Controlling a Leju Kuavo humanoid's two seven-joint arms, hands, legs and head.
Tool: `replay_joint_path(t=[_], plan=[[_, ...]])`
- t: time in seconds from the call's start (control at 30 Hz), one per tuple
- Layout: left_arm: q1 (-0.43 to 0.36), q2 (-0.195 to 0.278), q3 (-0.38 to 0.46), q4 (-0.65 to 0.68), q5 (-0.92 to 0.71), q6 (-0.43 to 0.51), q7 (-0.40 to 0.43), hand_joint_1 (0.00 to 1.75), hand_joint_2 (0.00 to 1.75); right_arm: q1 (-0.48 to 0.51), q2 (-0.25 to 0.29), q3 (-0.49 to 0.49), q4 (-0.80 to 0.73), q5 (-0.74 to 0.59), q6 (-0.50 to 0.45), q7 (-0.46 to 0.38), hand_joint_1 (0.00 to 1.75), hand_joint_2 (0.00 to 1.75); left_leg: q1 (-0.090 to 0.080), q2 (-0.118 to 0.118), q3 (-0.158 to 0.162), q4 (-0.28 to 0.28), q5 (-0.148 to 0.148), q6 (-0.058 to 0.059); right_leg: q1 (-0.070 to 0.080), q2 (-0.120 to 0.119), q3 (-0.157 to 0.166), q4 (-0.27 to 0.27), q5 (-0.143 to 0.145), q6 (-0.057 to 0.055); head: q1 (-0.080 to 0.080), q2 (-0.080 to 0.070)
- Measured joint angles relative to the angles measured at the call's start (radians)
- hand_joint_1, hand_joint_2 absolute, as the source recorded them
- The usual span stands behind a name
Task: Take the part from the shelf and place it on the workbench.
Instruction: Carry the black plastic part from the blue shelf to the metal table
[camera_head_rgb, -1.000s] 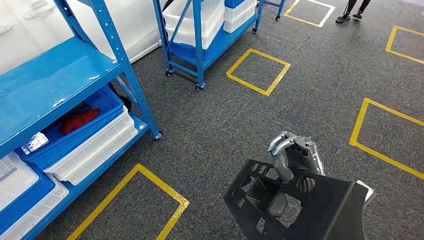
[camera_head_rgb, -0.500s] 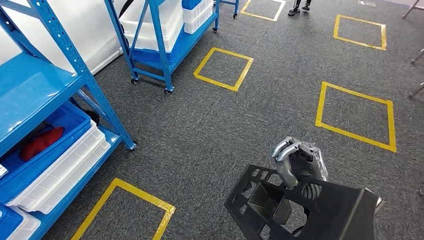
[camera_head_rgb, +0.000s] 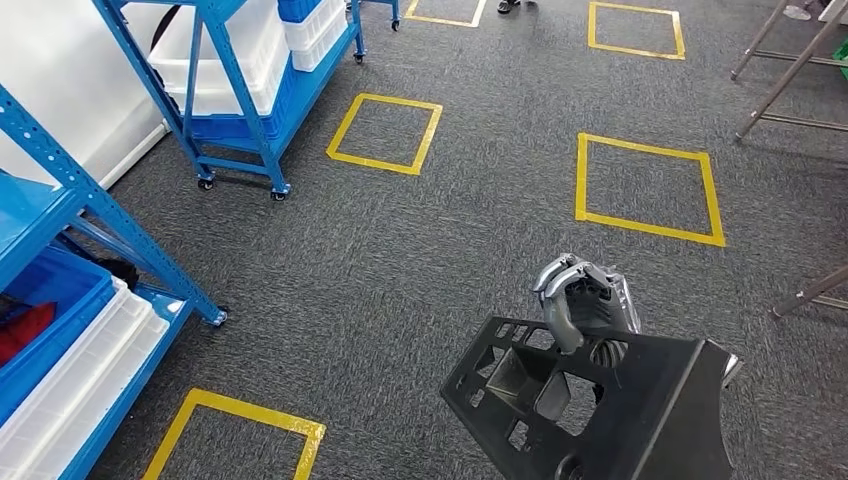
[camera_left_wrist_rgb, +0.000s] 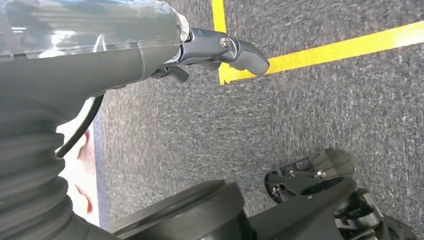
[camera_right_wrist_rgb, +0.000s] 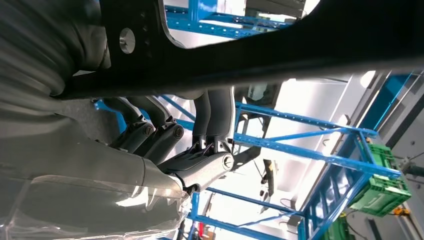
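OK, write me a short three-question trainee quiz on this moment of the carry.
1. True or false: the black part is already off the shelf and carried over the carpet.
2. Multiple choice: the part is held by A) the right hand, B) the left hand, C) a person.
3. Fill in: the squares taped on the floor are ____ in colour.

Key: 1 true. 2 A; the right hand's fingers hook over the part's edge, while the left hand hangs over the carpet with nothing in it. 3 yellow.
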Motion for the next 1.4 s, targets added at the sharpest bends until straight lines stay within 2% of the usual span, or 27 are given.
replay_joint_path(t=[0.03, 0.1, 0.17, 0.2, 0.23, 0.3, 0.33, 0.4, 0.47, 0.53, 0.6, 0.63, 0.67, 0.7, 0.73, 0.77, 0.83, 0.9, 0.97, 1.03, 1.1, 1.17, 1.2, 1.23, 1.27, 1.33, 1.4], plan=[[0.0, 0.001, -0.001, 0.0, -0.002, 0.004, -0.003, 0.0, 1.75, -0.006, 0.004, 0.0, 0.008, -0.001, 0.004, -0.003, 1.75, 1.75, 0.002, -0.022, -0.016, 0.038, -0.024, -0.004, -0.002, 0.008, 0.002, -0.004, 0.002, -0.006, 0.0, 0.0], [-0.003, 0.002, -0.002, 0.0, -0.007, 0.009, -0.009, 0.0, 1.75, -0.014, 0.012, 0.0, 0.022, -0.006, 0.006, -0.009, 1.75, 1.75, 0.004, -0.063, -0.078, 0.17, -0.088, -0.008, -0.002, 0.025, 0.002, -0.005, 0.002, -0.014, 0.0, 0.0], [-0.011, 0.003, -0.003, 0.0, -0.013, 0.009, -0.009, 0.0, 1.75, -0.005, 0.02, 0.0, 0.031, -0.009, 0.004, -0.012, 1.75, 1.75, 0.005, -0.074, -0.128, 0.272, -0.116, -0.01, -0.001, 0.046, 0.003, -0.004, 0.002, -0.016, 0.0, 0.0], [-0.013, 0.004, -0.003, 0.0, -0.014, 0.007, -0.004, 0.0, 1.75, 0.004, 0.025, 0.0, 0.033, -0.01, 0.002, -0.014, 1.75, 1.75, 0.005, -0.075, -0.128, 0.268, -0.099, -0.01, -0.001, 0.059, 0.004, -0.003, 0.002, -0.016, 0.0, 0.0], [-0.013, 0.005, -0.004, 0.0, -0.015, 0.004, 0.005, 0.0, 1.75, 0.015, 0.03, 0.0, 0.034, -0.009, 0.0, -0.017, 1.75, 1.75, 0.007, -0.078, -0.112, 0.228, -0.066, -0.009, -0.001, 0.073, 0.006, -0.002, 0.001, -0.015, 0.0, 0.0], [-0.011, 0.006, -0.004, 0.0, -0.016, -0.004, 0.026, 0.0, 1.75, 0.036, 0.039, 0.0, 0.034, -0.004, -0.006, -0.027, 1.75, 1.75, 0.012, -0.112, -0.057, 0.095, 0.008, -0.006, -0.001, 0.101, 0.006, 0.005, -0.001, -0.009, 0.0, 0.0], [-0.01, 0.007, -0.004, 0.0, -0.016, -0.007, 0.036, 0.0, 1.75, 0.044, 0.043, 0.0, 0.034, 0.0, -0.008, -0.032, 1.75, 1.75, 0.015, -0.132, -0.037, 0.043, 0.025, -0.003, 0.0, 0.114, 0.002, 0.009, -0.001, -0.004, 0.0, 0.0], [-0.012, 0.007, -0.004, 0.0, -0.016, -0.009, 0.047, 0.0, 1.75, 0.056, 0.047, 0.0, 0.032, 0.007, -0.01, -0.041, 1.75, 1.75, 0.015, -0.148, -0.024, 0.006, 0.024, 0.003, -0.001, 0.135, -0.008, 0.013, 0.002, 0.009, 0.0, 0.0], [-0.014, 0.008, -0.004, 0.0, -0.015, -0.008, 0.045, 0.0, 1.75, 0.068, 0.047, -0.001, 0.027, 0.015, -0.012, -0.047, 1.75, 1.75, 0.015, -0.127, -0.018, -0.003, 0.027, 0.016, -0.004, 0.147, -0.013, 0.011, 0.007, 0.022, 0.0, 0.0], [-0.011, 0.009, -0.004, 0.0, -0.014, -0.004, 0.027, 0.0, 1.75, 0.075, 0.048, -0.002, 0.018, 0.019, -0.016, -0.049, 1.75, 1.75, 0.015, -0.103, -0.012, -0.014, 0.035, 0.031, -0.002, 0.108, -0.033, 0.051, -0.02, 0.03, 0.0, 0.0], [-0.004, 0.01, -0.004, 0.0, -0.011, 0.0, 0.004, 0.0, 1.75, 0.08, 0.048, -0.002, 0.011, 0.021, -0.021, -0.051, 1.75, 1.75, 0.011, -0.077, -0.011, -0.018, 0.036, 0.038, -0.002, 0.052, -0.088, 0.167, -0.081, 0.034, 0.0, 0.0], [-0.002, 0.011, -0.004, 0.0, -0.01, 0.003, -0.007, 0.0, 1.75, 0.084, 0.048, -0.002, 0.009, 0.021, -0.024, -0.053, 1.75, 1.75, 0.009, -0.063, -0.011, -0.017, 0.035, 0.04, -0.004, 0.039, -0.119, 0.232, -0.107, 0.036, 0.0, 0.0], [0.0, 0.011, -0.004, 0.0, -0.009, 0.007, -0.017, 0.0, 1.75, 0.089, 0.048, -0.002, 0.009, 0.021, -0.026, -0.057, 1.75, 1.75, 0.007, -0.05, -0.011, -0.017, 0.034, 0.04, -0.005, 0.033, -0.139, 0.274, -0.118, 0.038, 0.0, 0.0], [0.002, 0.012, -0.004, 0.0, -0.008, 0.011, -0.026, 0.0, 1.75, 0.093, 0.048, -0.002, 0.009, 0.021, -0.028, -0.061, 1.75, 1.75, 0.006, -0.038, -0.01, -0.017, 0.032, 0.04, -0.006, 0.029, -0.142, 0.282, -0.111, 0.038, 0.0, 0.0], [0.002, 0.012, -0.005, 0.0, -0.008, 0.014, -0.034, 0.0, 1.75, 0.097, 0.048, -0.002, 0.009, 0.021, -0.029, -0.064, 1.75, 1.75, 0.005, -0.026, -0.008, -0.017, 0.03, 0.038, -0.006, 0.024, -0.122, 0.246, -0.086, 0.037, 0.0, 0.0], [0.003, 0.013, -0.005, 0.0, -0.008, 0.017, -0.039, 0.0, 1.75, 0.098, 0.048, -0.002, 0.009, 0.021, -0.029, -0.067, 1.75, 1.75, 0.005, -0.015, -0.004, -0.017, 0.026, 0.036, -0.005, 0.013, -0.085, 0.179, -0.052, 0.035, 0.0, 0.0], [0.002, 0.014, -0.007, 0.0, -0.01, 0.022, -0.045, 0.0, 1.75, 0.099, 0.048, -0.002, 0.009, 0.019, -0.028, -0.074, 1.75, 1.75, 0.001, 0.004, 0.003, -0.017, 0.019, 0.029, 0.004, -0.023, -0.015, 0.052, -0.014, 0.024, 0.0, 0.0], [0.001, 0.016, -0.008, 0.0, -0.012, 0.024, -0.046, 0.0, 1.75, 0.101, 0.048, -0.002, 0.008, 0.018, -0.028, -0.083, 1.75, 1.75, -0.003, 0.02, 0.008, -0.018, 0.014, 0.019, 0.014, -0.034, 0.004, 0.01, -0.014, 0.012, 0.0, 0.0], [0.0, 0.018, -0.009, 0.0, -0.011, 0.025, -0.042, 0.0, 1.75, 0.104, 0.048, -0.002, 0.007, 0.017, -0.028, -0.09, 1.75, 1.75, -0.003, 0.03, 0.013, -0.019, 0.008, 0.009, 0.013, -0.011, 0.003, 0.005, -0.011, 0.002, 0.0, 0.0], [0.001, 0.022, -0.009, 0.0, -0.009, 0.023, -0.033, 0.0, 1.75, 0.103, 0.048, -0.002, 0.004, 0.018, -0.028, -0.096, 1.75, 1.75, 0.001, -0.007, 0.002, 0.016, -0.018, 0.0, 0.007, 0.01, 0.007, -0.003, -0.007, -0.01, 0.0, 0.0], [-0.002, 0.025, -0.008, 0.0, -0.005, 0.017, -0.022, 0.0, 1.75, 0.1, 0.05, -0.002, 0.003, 0.019, -0.029, -0.099, 1.75, 1.75, 0.004, -0.058, -0.051, 0.131, -0.078, -0.004, 0.005, 0.029, 0.009, -0.007, -0.005, -0.019, 0.0, 0.0], [-0.012, 0.026, -0.008, 0.0, -0.002, 0.011, -0.01, 0.0, 1.75, 0.099, 0.052, -0.002, 0.003, 0.022, -0.03, -0.099, 1.75, 1.75, 0.005, -0.071, -0.113, 0.256, -0.121, -0.006, 0.006, 0.051, 0.01, -0.006, -0.005, -0.021, 0.0, 0.0], [-0.016, 0.026, -0.008, 0.0, -0.002, 0.008, -0.003, 0.0, 1.75, 0.099, 0.053, -0.002, 0.003, 0.023, -0.031, -0.099, 1.75, 1.75, 0.005, -0.072, -0.123, 0.274, -0.114, -0.006, 0.007, 0.063, 0.011, -0.006, -0.005, -0.021, 0.0, 0.0], [-0.017, 0.027, -0.008, 0.0, -0.003, 0.005, 0.005, 0.0, 1.75, 0.099, 0.054, -0.002, 0.003, 0.024, -0.032, -0.098, 1.75, 1.75, 0.005, -0.074, -0.116, 0.254, -0.088, -0.005, 0.007, 0.077, 0.013, -0.005, -0.006, -0.021, 0.0, 0.0], [-0.017, 0.027, -0.008, 0.0, -0.005, 0.002, 0.013, 0.0, 1.75, 0.099, 0.055, -0.002, 0.003, 0.025, -0.034, -0.098, 1.75, 1.75, 0.006, -0.081, -0.093, 0.199, -0.049, -0.003, 0.006, 0.092, 0.015, -0.003, -0.006, -0.02, 0.0, 0.0], [-0.014, 0.031, -0.008, 0.0, -0.01, -0.002, 0.022, 0.0, 1.75, 0.098, 0.057, -0.002, 0.004, 0.025, -0.036, -0.097, 1.75, 1.75, 0.009, -0.121, -0.039, 0.068, 0.014, 0.002, 0.006, 0.118, 0.013, 0.003, -0.008, -0.014, 0.0, 0.0], [-0.013, 0.033, -0.008, 0.0, -0.014, -0.004, 0.025, 0.0, 1.75, 0.098, 0.058, -0.002, 0.004, 0.025, -0.04, -0.096, 1.75, 1.75, 0.011, -0.15, -0.015, 0.005, 0.025, 0.007, 0.005, 0.14, 0.004, 0.008, -0.005, -0.002, 0.0, 0.0]])
